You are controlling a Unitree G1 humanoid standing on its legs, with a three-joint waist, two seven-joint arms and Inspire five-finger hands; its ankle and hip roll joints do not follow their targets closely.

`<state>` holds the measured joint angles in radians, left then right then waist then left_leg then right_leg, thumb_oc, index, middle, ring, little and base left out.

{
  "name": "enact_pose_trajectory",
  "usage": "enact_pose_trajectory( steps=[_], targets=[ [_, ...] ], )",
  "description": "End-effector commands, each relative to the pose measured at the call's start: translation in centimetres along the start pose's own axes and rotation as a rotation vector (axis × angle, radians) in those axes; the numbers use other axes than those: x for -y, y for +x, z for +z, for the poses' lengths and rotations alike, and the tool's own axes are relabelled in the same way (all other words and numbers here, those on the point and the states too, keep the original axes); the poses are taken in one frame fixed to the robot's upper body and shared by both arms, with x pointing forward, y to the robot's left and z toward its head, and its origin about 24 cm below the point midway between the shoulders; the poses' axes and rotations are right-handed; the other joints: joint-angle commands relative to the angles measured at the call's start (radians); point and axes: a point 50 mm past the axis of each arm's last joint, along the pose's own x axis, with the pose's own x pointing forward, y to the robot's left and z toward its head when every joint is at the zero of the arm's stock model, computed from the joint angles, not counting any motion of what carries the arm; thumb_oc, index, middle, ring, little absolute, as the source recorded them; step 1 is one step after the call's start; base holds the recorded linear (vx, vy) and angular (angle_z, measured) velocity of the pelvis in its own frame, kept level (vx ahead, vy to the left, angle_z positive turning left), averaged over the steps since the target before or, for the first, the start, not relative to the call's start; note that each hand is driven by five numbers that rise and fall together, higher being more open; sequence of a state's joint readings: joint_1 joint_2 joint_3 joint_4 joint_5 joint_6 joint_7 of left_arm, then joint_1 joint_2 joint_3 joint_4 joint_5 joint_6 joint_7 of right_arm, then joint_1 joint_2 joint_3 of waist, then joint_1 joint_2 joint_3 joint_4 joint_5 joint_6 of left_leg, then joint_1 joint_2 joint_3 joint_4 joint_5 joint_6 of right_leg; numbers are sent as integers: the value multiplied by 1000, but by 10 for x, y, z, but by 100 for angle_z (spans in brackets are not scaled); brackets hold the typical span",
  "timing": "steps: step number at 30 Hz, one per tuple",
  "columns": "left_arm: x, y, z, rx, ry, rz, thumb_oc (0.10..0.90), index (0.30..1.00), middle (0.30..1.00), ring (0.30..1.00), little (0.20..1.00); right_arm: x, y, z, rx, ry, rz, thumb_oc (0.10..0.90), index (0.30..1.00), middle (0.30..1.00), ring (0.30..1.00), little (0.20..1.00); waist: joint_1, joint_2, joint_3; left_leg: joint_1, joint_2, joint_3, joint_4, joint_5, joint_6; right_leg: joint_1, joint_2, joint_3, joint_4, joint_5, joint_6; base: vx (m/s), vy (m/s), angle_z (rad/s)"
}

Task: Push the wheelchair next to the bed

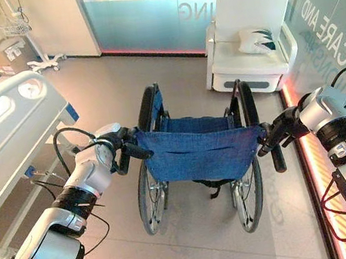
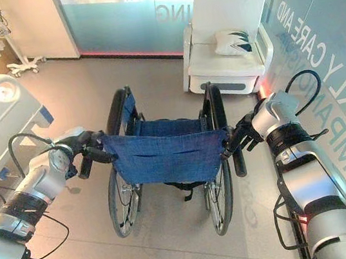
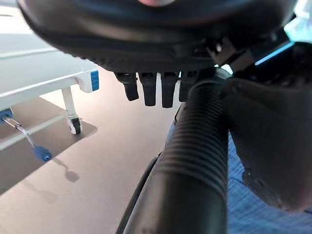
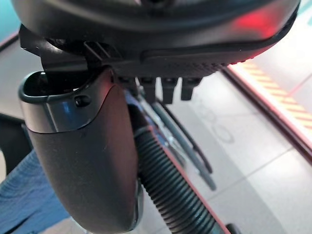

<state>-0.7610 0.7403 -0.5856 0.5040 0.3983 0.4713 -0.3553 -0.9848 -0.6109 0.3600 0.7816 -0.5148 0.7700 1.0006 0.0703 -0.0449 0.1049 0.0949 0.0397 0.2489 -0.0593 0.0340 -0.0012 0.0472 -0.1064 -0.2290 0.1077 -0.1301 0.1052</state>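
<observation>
Once we've got the left hand (image 1: pixel 121 151) and right hand (image 1: pixel 277 135) curled round the ribbed grips, looks like, the wheelchair (image 1: pixel 197 152) mid-floor, right of the bed (image 1: pixel 5 138), should roll easily; its sling back's floppy.

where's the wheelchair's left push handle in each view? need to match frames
Left eye view: left push handle, centre-left, at the left hand.
Right eye view, left of centre.
Left wrist view: ribbed grip between the thumb and open fingers.
Right wrist view: not identifiable; that grip is the right one.
Shared landmark: blue backrest.
</observation>
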Motion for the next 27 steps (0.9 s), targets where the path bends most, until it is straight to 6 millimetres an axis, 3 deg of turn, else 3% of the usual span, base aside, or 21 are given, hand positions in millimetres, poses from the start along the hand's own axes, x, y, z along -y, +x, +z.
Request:
enact_pose_trajectory(
  steps=[1, 9, 10, 12, 14, 15, 27],
  targets=[
    [-21, -6, -88, -390, 71, 15, 800, 900, 900, 900, 900, 18, 12, -119, -614, -44, -182, 800, 900, 900, 900, 900, -39, 20, 61, -25, -18, -19, 91, -92, 0, 0, 1, -16, -63, 105, 3, 0, 0, 0],
    [-16, -1, -80, -398, 86, -43, 800, 900, 900, 900, 900, 4, 24, -105, -573, -26, -162, 800, 900, 900, 900, 900, -48, 33, 71, -27, -19, -18, 95, -94, 0, 0, 0, -6, -70, 108, 0, 0, 0, 0],
    [-15, -1, -80, -399, 87, -47, 800, 900, 900, 900, 900, 3, 26, -104, -564, -22, -169, 744, 815, 815, 815, 815, -49, 34, 71, -27, -19, -18, 95, -94, 0, 0, -1, -6, -70, 108, 1, 0, 0, 0],
    [-13, 0, -78, -404, 87, -67, 726, 789, 789, 789, 789, -1, 30, -100, -533, -10, -192, 601, 601, 601, 601, 601, -52, 38, 71, -28, -21, -17, 97, -95, 0, -2, -1, -2, -71, 111, 1, 0, 0, 0],
    [-10, 2, -76, -401, 82, -82, 456, 385, 385, 385, 385, -3, 33, -94, -500, -12, -214, 400, 300, 300, 300, 300, -55, 42, 71, -28, -22, -16, 96, -95, 0, -3, -2, 0, -72, 112, 1, 1, 6, -2],
    [-7, 3, -76, -400, 76, -89, 400, 300, 300, 300, 300, -4, 34, -91, -481, -14, -223, 400, 300, 300, 300, 300, -57, 43, 70, -27, -23, -16, 96, -95, 0, -3, -2, 2, -72, 112, 2, 6, 14, -4],
    [18, 10, -63, -422, 103, -210, 400, 300, 300, 300, 300, -20, 42, -52, -370, -124, -207, 400, 300, 300, 300, 300, -60, 58, 67, -28, -29, -21, 92, -92, -2, -6, -7, 6, -72, 114, 0, 0, 0, 0]
  ],
)
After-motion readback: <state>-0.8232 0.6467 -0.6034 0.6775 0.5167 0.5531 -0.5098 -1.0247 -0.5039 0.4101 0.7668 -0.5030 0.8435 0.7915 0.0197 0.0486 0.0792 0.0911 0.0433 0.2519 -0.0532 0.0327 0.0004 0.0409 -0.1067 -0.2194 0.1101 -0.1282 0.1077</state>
